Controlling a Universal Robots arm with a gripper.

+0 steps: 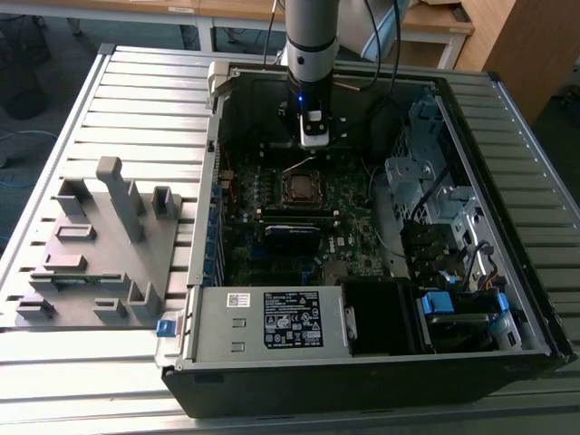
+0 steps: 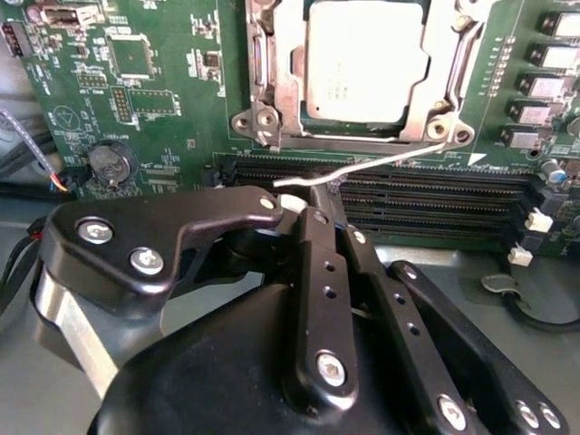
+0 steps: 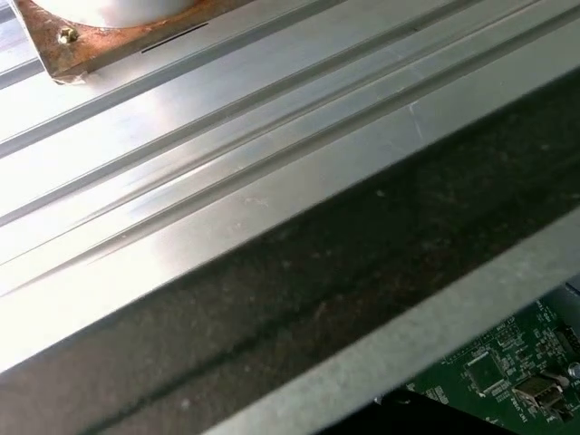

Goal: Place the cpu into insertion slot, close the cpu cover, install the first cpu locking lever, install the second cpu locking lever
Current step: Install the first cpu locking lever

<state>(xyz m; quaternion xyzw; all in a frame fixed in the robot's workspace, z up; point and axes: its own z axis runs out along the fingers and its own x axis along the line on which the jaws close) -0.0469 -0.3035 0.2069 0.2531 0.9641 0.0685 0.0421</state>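
The dull silver-grey square cpu (image 2: 365,59) lies in its socket, with the thin silvery metal frame cover (image 2: 270,86) closed around its edges. The black end effector (image 2: 315,216) has its fingers together above the long black memory slots (image 2: 435,195). Its tips are at the free end of a thin wire lever (image 2: 381,164). A wall of the open black computer case (image 1: 344,390) stands close beside it.
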